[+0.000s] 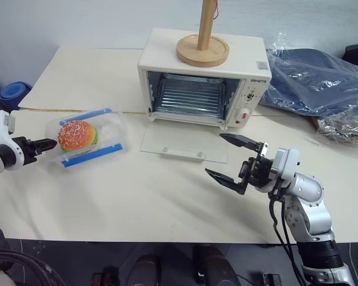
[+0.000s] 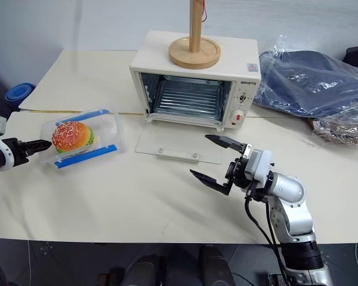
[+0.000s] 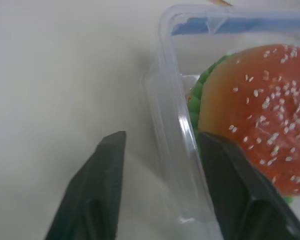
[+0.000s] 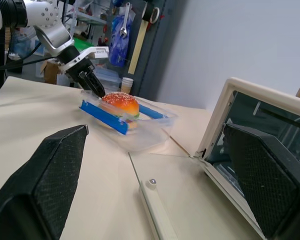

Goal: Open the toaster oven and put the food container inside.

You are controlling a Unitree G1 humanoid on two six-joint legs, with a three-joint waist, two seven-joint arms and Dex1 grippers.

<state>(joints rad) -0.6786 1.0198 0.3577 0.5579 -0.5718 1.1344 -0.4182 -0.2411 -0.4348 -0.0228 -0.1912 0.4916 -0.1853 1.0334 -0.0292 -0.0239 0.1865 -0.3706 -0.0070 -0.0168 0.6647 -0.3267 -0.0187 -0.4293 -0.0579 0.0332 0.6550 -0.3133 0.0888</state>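
One table (image 1: 167,202). One oven (image 1: 203,80) at its far edge, door (image 1: 184,142) down flat, one wooden stand (image 1: 203,44) on top. One bagged cloth (image 1: 319,80) at far right. One container (image 1: 90,138) near the left edge, one burger (image 1: 77,135) inside. Left gripper (image 3: 162,165) straddles its wall, partly closed; right gripper (image 1: 231,159) wide, empty.

The toaster oven (image 1: 203,77) stands at upper centre with its glass door (image 1: 184,142) lying flat on the table (image 1: 137,196), so the mouth is unblocked from the front. Bare tabletop runs between the door and the food container (image 1: 86,137) at left. The right gripper (image 1: 232,162) hovers, fingers wide apart, just right of the door. A wooden stand (image 1: 203,47) occupies the oven's roof; a bagged blue cloth (image 1: 319,80) crowds the upper right.
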